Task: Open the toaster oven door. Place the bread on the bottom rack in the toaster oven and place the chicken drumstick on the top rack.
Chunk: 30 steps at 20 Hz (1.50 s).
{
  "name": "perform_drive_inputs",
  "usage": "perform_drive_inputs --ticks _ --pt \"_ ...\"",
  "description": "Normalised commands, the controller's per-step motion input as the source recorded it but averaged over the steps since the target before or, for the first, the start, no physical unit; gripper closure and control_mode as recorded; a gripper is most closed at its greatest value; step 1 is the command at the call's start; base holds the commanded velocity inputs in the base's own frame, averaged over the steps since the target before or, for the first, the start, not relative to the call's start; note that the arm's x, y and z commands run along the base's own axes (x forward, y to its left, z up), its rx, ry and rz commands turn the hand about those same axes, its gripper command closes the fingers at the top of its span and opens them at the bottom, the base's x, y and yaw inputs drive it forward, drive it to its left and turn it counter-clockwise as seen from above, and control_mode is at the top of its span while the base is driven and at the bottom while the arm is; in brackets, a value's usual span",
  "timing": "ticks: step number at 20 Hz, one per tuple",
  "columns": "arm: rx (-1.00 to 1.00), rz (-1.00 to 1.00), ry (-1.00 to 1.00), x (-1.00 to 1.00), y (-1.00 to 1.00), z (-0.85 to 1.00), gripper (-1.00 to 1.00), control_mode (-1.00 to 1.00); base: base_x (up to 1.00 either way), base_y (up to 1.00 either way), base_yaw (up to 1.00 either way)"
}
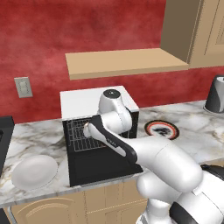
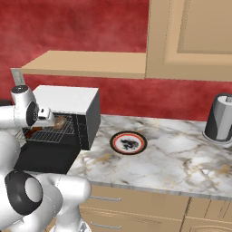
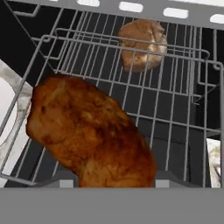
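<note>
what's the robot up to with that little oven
The toaster oven door is already folded down flat, and the arm has reached into the toaster oven. The gripper holds the chicken drumstick over the top rack, which is slid partly out. The bread lies deeper inside, seen through the rack's wires. An empty white plate sits beside the oven.

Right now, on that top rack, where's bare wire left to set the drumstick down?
The top rack is bare on its right half and along the far edge above the bread, which sits on the rack below. The near left is crowded by the chicken drumstick at the gripper.
</note>
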Motion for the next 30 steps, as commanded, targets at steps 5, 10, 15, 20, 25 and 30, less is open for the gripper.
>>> perform_drive_inputs --ticks 5,10,15,20,25,30 --pt "0.0 -0.24 0.02 0.07 0.12 -0.12 1.0 -1.0 0.0 0.0 0.0" --pt "0.0 -0.17 0.0 0.08 0.06 -0.09 1.0 -1.0 0.0 0.0 0.0" --pt "0.0 -0.15 0.03 0.12 0.0 -0.1 1.0 -1.0 0.0 0.0 0.0" --pt "0.0 -0.14 0.04 0.2 0.01 -0.07 1.0 -1.0 0.0 0.0 0.0" --pt "0.0 -0.16 0.04 0.16 0.03 -0.05 1.0 -1.0 0.0 0.0 0.0" --pt "0.0 -0.14 0.04 0.09 0.06 -0.16 1.0 -1.0 0.0 0.0 0.0"
